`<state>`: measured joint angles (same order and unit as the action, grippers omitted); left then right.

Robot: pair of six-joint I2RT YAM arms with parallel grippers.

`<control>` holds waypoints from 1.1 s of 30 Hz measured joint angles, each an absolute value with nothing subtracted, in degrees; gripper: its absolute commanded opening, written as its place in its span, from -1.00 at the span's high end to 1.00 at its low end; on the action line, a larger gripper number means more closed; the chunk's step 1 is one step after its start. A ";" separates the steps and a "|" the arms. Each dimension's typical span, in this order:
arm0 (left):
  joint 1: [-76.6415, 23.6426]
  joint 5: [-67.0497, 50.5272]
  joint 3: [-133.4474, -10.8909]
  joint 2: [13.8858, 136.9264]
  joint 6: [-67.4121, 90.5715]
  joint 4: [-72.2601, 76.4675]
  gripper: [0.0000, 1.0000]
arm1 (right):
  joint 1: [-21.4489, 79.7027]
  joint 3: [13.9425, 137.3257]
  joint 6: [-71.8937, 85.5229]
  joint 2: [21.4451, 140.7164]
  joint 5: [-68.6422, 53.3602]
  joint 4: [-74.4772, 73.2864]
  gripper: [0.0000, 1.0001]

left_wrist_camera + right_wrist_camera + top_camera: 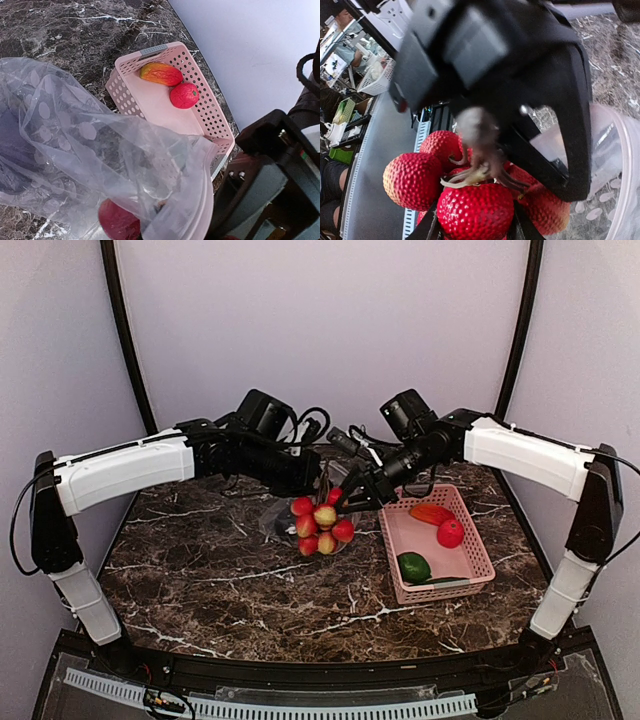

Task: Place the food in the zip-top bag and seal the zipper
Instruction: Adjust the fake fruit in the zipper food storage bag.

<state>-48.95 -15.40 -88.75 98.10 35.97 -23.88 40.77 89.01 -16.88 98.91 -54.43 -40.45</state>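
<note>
My right gripper [352, 498] is shut on a bunch of red bumpy toy fruits [322, 525] and holds it in the air over the table's middle. In the right wrist view the bunch [475, 210] fills the space between my fingers [427, 227]. My left gripper [316, 480] is just left of it, shut on the mouth of the clear dotted zip-top bag [75, 135]. The bag's pale pink zipper [202, 200] curls at the bottom of the left wrist view and hides my left fingers. A red piece [117, 222] shows beside the bag.
A pink basket [478, 558] stands right of centre. It holds an orange-red oval [432, 512], a red round fruit [450, 532], a green piece [413, 566] and a dark piece at its near end. The two grippers are very close together.
</note>
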 measured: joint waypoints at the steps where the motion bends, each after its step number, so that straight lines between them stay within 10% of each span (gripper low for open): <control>1: -48.80 -15.51 -88.68 98.06 36.25 -23.90 0.98 | 40.69 88.07 -16.27 98.96 -52.66 -39.42 1.00; 22: -48.42 -18.41 -87.94 96.47 39.13 -22.87 0.99 | 35.81 86.46 1.63 102.13 -37.56 -28.75 1.00; 33: -48.77 -13.78 -88.05 98.80 39.75 -24.10 0.98 | 38.74 88.49 8.08 108.42 -39.59 -30.15 -0.25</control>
